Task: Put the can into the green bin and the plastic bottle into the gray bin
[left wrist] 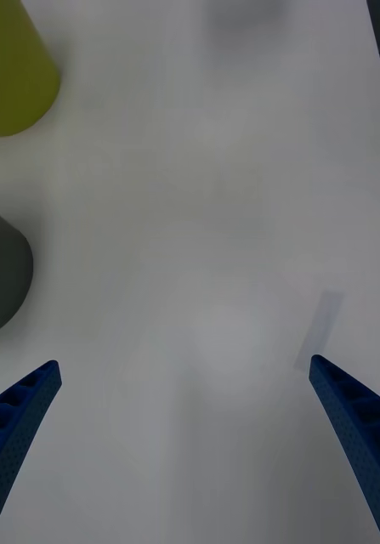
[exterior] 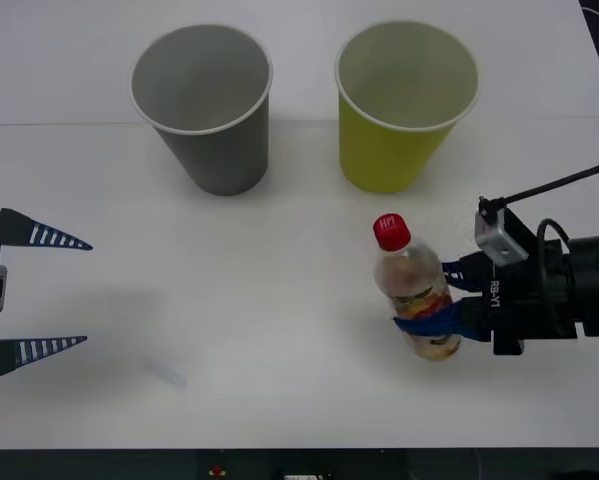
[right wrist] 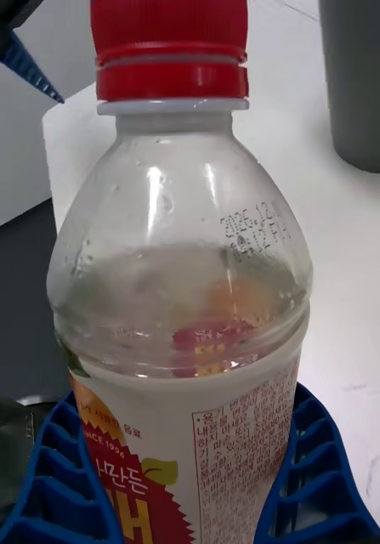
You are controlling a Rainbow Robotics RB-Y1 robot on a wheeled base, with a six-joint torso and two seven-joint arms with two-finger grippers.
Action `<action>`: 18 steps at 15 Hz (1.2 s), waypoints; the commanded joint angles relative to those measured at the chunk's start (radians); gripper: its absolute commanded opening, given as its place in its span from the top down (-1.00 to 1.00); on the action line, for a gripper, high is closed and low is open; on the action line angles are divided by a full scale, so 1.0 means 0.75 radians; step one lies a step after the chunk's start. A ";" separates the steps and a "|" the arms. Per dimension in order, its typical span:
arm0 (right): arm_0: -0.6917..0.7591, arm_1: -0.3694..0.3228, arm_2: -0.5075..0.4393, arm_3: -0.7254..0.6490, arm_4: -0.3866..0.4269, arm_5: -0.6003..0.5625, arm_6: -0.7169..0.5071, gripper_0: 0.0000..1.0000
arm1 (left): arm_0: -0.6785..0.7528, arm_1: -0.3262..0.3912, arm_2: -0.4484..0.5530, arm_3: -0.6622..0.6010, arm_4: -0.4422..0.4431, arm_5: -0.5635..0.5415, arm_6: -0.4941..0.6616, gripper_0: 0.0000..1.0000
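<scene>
The plastic bottle (exterior: 411, 285) has a red cap and a yellow-orange label, and is held in the air right of the table's centre, in front of the green bin (exterior: 384, 155). My right gripper (exterior: 435, 300) comes in from the right and is shut on its labelled lower body. In the right wrist view the blue fingers (right wrist: 62, 476) clamp both sides of the plastic bottle (right wrist: 181, 280). The gray bin (exterior: 224, 160) stands upright to the left of the green one. At the table's left edge my left gripper (exterior: 69, 292) is open over bare table, holding nothing. The can is out of view.
The two bins stand side by side at the back on the white table (exterior: 279, 300). A faint pale mark (exterior: 167, 374) lies near the front left. A black cable (exterior: 559, 185) runs off to the right from the right wrist. The table's front edge is close.
</scene>
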 commanded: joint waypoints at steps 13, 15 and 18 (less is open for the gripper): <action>-0.650 -0.089 0.178 -0.052 0.208 -0.067 -0.596 1.00 | 0.000 0.000 0.000 0.000 0.000 0.000 0.000 -1.00; -0.850 -0.075 0.247 0.063 0.208 -0.135 -0.596 1.00 | 0.000 0.000 0.000 0.000 0.000 0.000 0.000 -1.00; -1.065 -0.026 0.339 0.241 0.208 -0.137 -0.596 1.00 | 0.000 0.000 0.000 0.000 0.000 0.000 0.000 -1.00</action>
